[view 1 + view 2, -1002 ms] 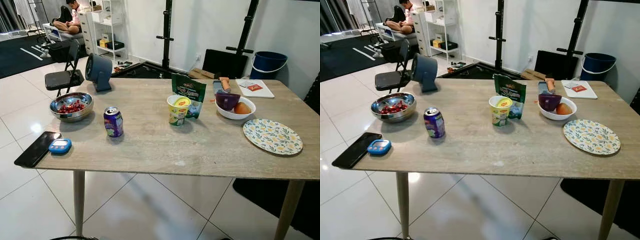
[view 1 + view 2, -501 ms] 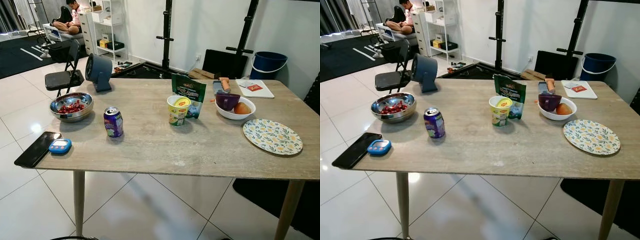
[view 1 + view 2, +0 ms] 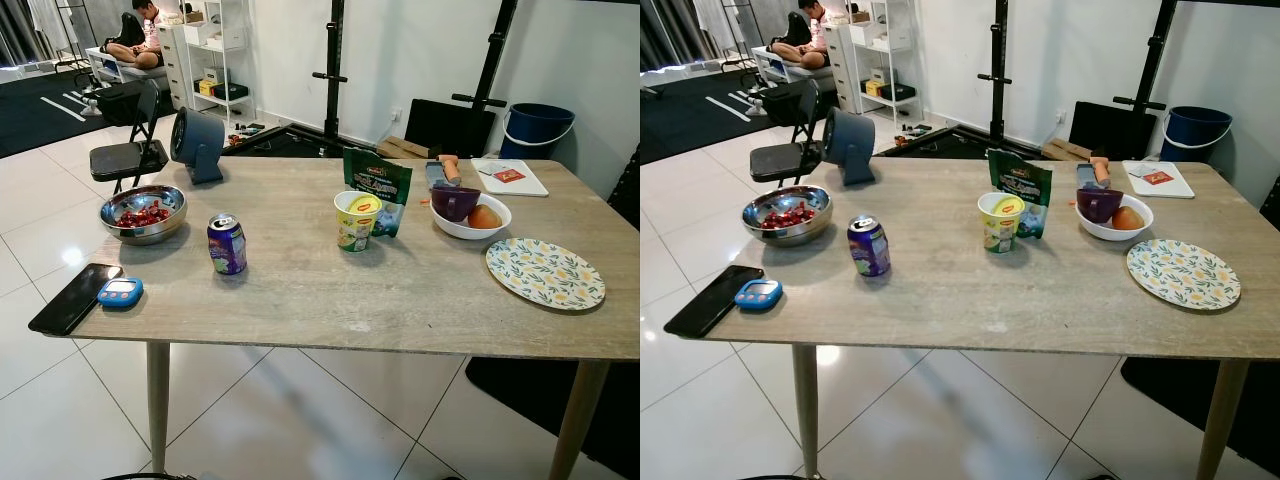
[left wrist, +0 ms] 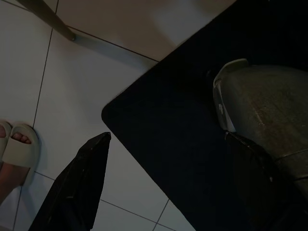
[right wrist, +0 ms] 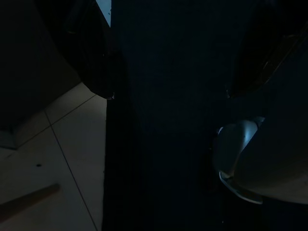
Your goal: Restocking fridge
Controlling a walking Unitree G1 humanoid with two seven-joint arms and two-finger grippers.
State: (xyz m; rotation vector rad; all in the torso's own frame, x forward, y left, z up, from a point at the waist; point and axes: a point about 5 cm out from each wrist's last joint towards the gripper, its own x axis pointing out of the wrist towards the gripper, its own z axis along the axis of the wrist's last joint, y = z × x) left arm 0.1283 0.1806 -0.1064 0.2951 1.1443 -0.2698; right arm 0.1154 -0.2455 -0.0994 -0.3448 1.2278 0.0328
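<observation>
Standing off before the table (image 3: 420, 300), judging by both arms hanging idle, left gripper (image 4: 163, 183) and right gripper (image 5: 163, 72) spread wide and holding nothing, likely needing next a step closer toward the purple can (image 3: 227, 243) near the front edge.

The table (image 3: 420, 290) has a matt wood-grain top, the fruit bowl (image 3: 143, 213) is shiny metal, and the floor tiles (image 3: 30, 230) are glossy.
</observation>
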